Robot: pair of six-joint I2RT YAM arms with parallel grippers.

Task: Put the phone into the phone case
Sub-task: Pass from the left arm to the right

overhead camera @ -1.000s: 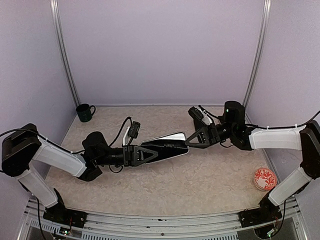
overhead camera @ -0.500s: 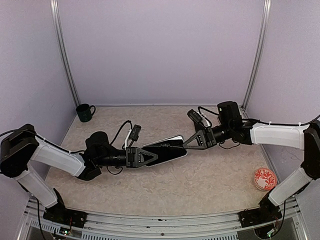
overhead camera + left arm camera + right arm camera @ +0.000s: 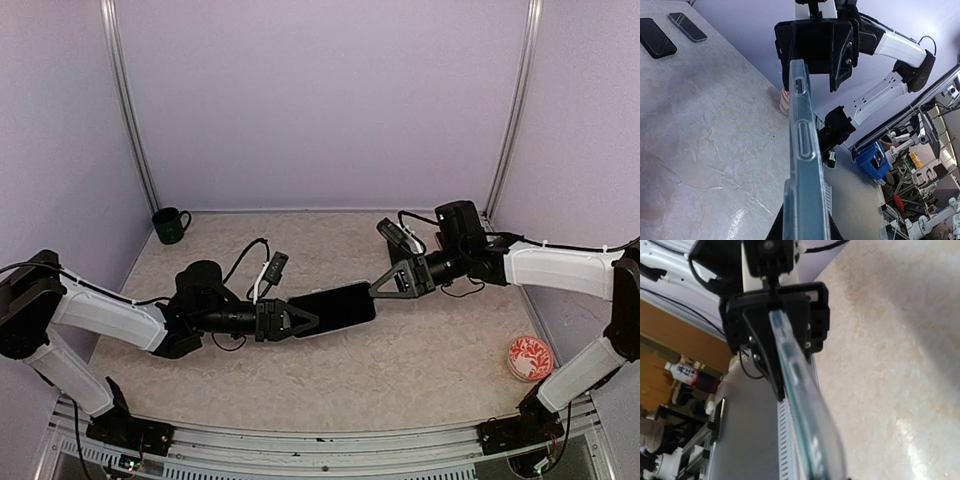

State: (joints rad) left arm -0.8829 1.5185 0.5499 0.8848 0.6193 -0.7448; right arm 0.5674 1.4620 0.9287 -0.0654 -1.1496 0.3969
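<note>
Left arm runs low from the table's near left corner toward the middle, forearm almost level. Left gripper points right, jaws clamped on the left end of the phone case. Right arm reaches in from the near right corner, forearm level, wrist angled down-left. Right gripper meets the case's right end; jaw gap unclear.

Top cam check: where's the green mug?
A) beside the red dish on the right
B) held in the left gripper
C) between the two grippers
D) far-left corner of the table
D: the green mug stands alone in the far-left corner of the table, close to the back wall.
</note>
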